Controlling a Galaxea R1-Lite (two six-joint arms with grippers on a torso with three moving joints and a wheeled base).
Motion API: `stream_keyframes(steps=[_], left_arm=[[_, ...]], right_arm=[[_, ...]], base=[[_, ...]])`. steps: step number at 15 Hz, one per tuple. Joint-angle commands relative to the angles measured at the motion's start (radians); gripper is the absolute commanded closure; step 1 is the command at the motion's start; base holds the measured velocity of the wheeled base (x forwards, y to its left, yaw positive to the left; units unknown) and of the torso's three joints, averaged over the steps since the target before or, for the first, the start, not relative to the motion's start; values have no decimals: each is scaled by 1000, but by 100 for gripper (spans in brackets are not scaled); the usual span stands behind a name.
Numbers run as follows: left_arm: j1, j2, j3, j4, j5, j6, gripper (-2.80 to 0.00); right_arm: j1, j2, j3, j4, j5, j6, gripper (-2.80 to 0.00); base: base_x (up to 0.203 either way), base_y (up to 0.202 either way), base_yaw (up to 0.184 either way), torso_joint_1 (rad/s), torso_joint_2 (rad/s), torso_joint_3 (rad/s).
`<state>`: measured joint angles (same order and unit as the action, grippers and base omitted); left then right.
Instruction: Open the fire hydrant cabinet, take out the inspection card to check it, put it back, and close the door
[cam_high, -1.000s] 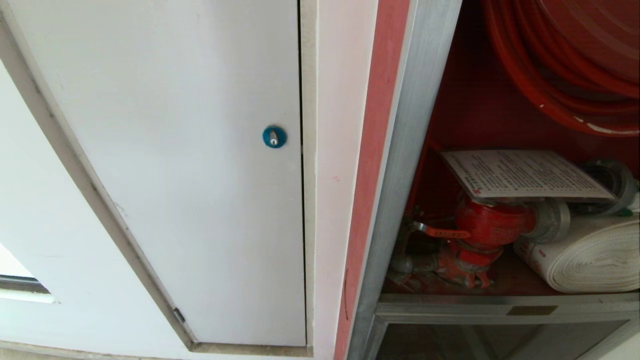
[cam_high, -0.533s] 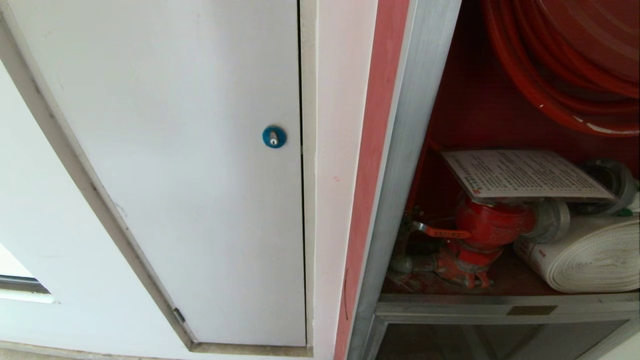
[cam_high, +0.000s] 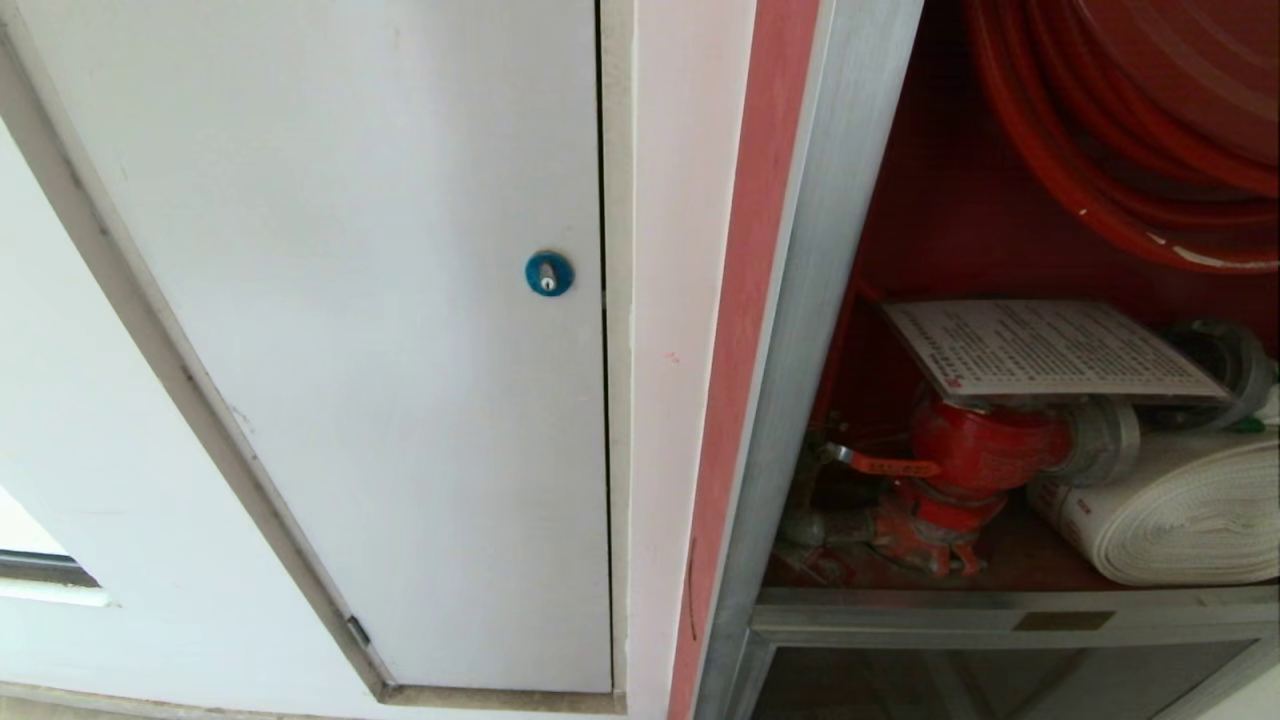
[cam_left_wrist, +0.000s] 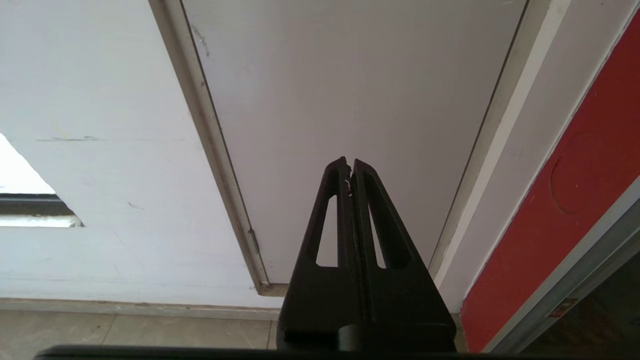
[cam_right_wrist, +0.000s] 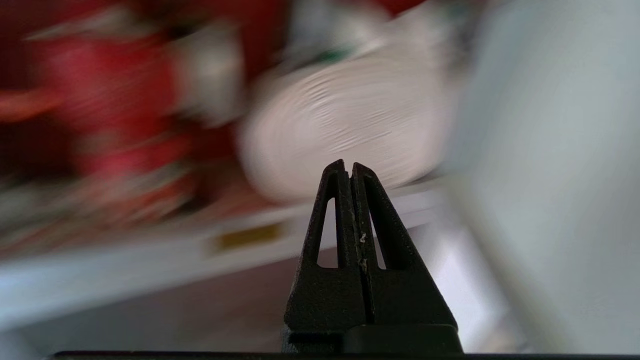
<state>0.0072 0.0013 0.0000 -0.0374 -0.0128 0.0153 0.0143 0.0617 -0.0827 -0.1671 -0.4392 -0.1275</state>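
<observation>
White wall fills your head view on the left, with a plain white panel carrying a blue round lock. To its right the fire hydrant cabinet stands open, red inside. Your inspection card lies flat on top of the red valve, below the red hose reel and beside the white rolled hose. Your right pincer is closed and empty, pointing at the rolled hose through heavy blur. Your left pincer is closed too, holding nothing, facing the white panel near the floor.
</observation>
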Motion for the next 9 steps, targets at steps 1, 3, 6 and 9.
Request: stream_keyframes(steps=[1, 3, 6, 9], left_arm=[[0, 0, 14, -1, -1, 0, 0], [0, 0, 14, -1, 0, 0, 0], [0, 0, 14, 1, -1, 0, 0], [0, 0, 14, 0, -1, 0, 0]], right_arm=[[-1, -58, -4, 92, 101, 68, 0], [-2, -60, -4, 130, 209, 142, 0], [-5, -60, 0, 203, 395, 156, 0], [-7, -60, 31, 221, 401, 155, 0]], base=[[0, 0, 0, 0, 0, 0], [0, 0, 0, 0, 0, 0], [0, 0, 0, 0, 0, 0], [0, 0, 0, 0, 0, 0]])
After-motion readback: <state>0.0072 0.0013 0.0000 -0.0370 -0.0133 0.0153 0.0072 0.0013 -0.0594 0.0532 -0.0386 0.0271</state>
